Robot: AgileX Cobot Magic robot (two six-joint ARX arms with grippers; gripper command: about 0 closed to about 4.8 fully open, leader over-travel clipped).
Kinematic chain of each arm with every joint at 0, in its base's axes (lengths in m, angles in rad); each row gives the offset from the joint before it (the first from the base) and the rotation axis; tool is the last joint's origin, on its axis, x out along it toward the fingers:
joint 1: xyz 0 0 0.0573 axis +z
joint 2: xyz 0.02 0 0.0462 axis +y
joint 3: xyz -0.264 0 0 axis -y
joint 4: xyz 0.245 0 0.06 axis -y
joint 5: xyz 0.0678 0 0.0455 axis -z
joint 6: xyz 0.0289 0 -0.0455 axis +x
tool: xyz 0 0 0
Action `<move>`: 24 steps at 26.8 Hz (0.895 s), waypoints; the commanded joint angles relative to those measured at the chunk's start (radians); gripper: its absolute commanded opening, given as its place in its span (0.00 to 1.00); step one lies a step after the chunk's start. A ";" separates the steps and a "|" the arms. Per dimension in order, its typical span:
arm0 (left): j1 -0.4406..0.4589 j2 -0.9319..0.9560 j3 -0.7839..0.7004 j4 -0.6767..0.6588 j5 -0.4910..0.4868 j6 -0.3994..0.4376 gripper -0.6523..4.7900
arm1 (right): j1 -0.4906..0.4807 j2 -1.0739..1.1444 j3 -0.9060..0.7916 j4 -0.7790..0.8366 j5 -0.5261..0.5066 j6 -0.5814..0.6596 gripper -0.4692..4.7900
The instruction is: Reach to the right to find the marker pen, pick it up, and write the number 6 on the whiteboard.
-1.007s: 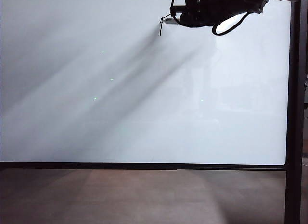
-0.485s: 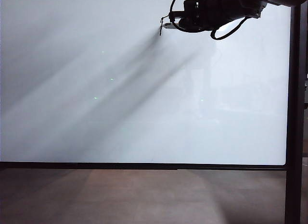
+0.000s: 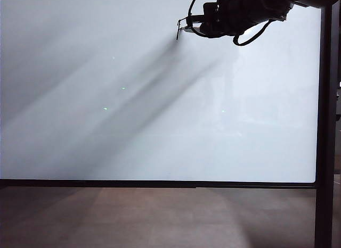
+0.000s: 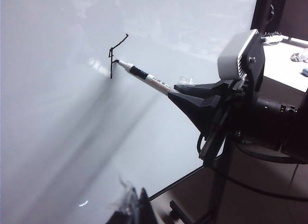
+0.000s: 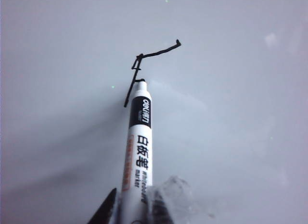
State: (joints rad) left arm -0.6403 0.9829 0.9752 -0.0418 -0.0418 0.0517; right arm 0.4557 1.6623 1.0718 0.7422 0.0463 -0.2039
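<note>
Right wrist view: the marker pen (image 5: 138,147) is clamped in the right gripper (image 5: 132,209), its long axis running toward twelve o'clock, tip touching the whiteboard (image 5: 231,137) beside the downstroke of the unfinished number 6 (image 5: 139,65) (only top bar and left stroke are drawn). The next stroke is judged to continue to the right. The left gripper (image 4: 132,209) hangs well apart; it is shut.

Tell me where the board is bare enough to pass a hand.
The whiteboard is bare left of and below the right tool, down to the bottom frame. It is crowded only top right, where that tool holds the marker pen at the unfinished number 6.
</note>
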 commanded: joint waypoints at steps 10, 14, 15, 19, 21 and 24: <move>0.000 -0.003 0.006 0.012 0.001 -0.003 0.11 | -0.005 -0.012 0.003 -0.014 0.139 0.001 0.15; 0.000 -0.003 0.006 0.012 0.001 -0.003 0.11 | -0.005 -0.012 0.003 -0.029 0.155 0.001 0.15; 0.000 -0.002 0.006 0.012 0.001 -0.003 0.11 | -0.005 -0.012 0.003 -0.036 0.154 0.001 0.15; 0.000 -0.002 0.006 0.012 0.001 -0.003 0.11 | -0.005 -0.013 0.003 -0.060 0.153 0.001 0.15; 0.000 -0.002 0.006 0.013 0.001 -0.003 0.11 | -0.005 -0.013 0.003 -0.071 0.133 0.002 0.15; 0.000 -0.002 0.006 0.013 0.001 -0.003 0.11 | -0.004 -0.013 0.003 -0.086 0.126 0.002 0.15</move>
State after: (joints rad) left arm -0.6399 0.9833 0.9752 -0.0414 -0.0418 0.0517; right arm 0.4545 1.6543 1.0698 0.6724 0.1619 -0.2047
